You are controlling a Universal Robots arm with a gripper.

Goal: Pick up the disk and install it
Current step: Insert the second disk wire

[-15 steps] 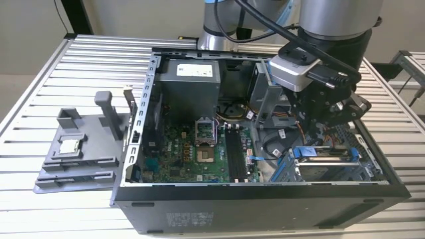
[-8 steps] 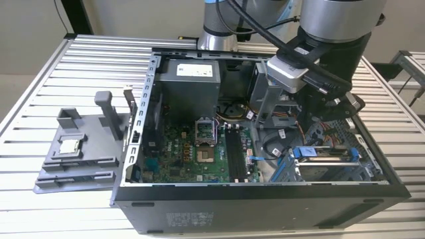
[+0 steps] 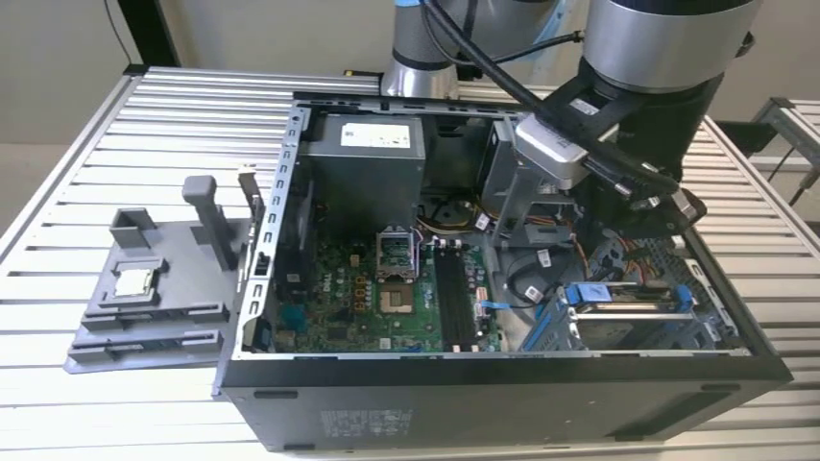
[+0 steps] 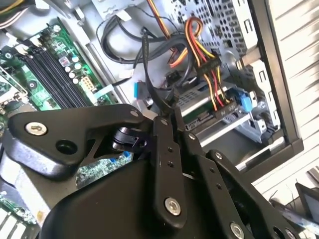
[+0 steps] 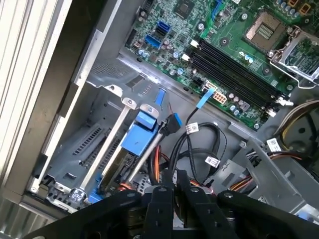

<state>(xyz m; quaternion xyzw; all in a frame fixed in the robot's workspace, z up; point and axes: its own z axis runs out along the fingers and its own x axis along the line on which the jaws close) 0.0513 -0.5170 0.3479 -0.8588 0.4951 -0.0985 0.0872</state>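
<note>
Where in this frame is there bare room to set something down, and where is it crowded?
Free: the slatted table behind the grey fixture on the exterior view's left, and the strip in front of the computer case. Crowded: inside the case, where cables bunch around the drive bay under the gripper.

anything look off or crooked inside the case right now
Nothing looks damaged or spilled. The disk sits in the drive cage at the case's lower corner on the exterior view's right, with the gripper just above it. Loose cables drape beside the cage, and the processor socket stands open.
</note>
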